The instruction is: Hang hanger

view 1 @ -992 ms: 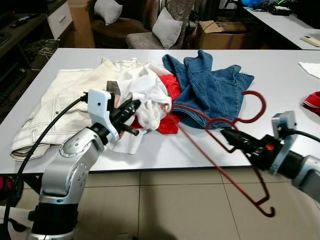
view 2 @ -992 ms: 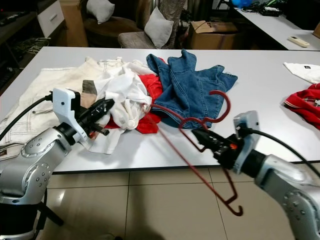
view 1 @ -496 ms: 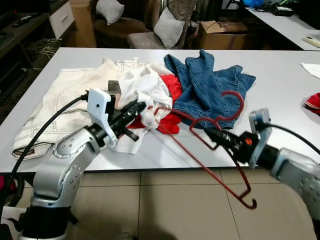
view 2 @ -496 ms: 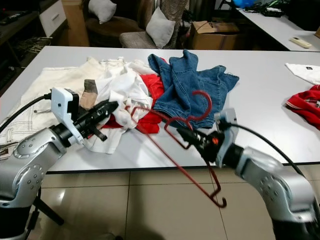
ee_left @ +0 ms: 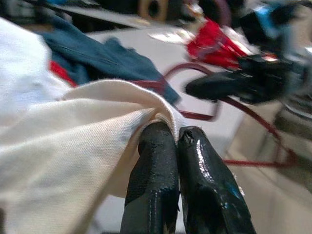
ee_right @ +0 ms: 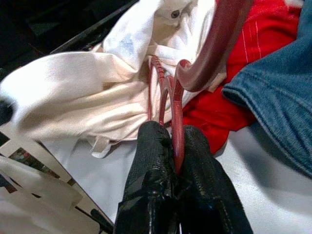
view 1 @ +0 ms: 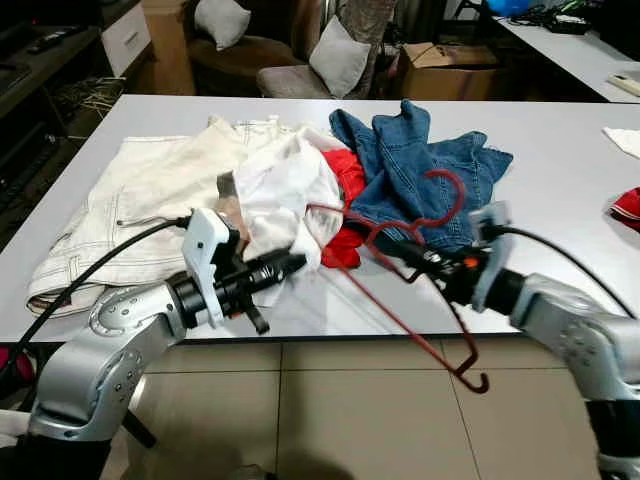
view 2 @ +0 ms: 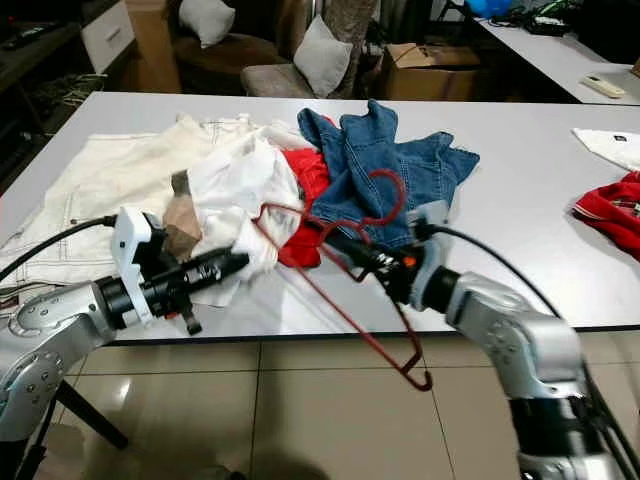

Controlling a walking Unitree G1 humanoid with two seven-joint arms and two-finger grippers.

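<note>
While the left gripper [ee_left: 176,141] pinches the white shirt [view 1: 285,185], the right gripper [ee_right: 173,146] clamps the red hanger [view 1: 400,235], presumably for threading.

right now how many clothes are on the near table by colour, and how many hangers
white or cream garments: 3, the cream trousers, the white shirt pinched by the left gripper and another white one at the table's right edge
red garments: 2, the red top in the middle pile and another at the table's right edge
blue garments: 1, the denim piece
hangers: 1, the red hanger in the right gripper
total: 7
</note>
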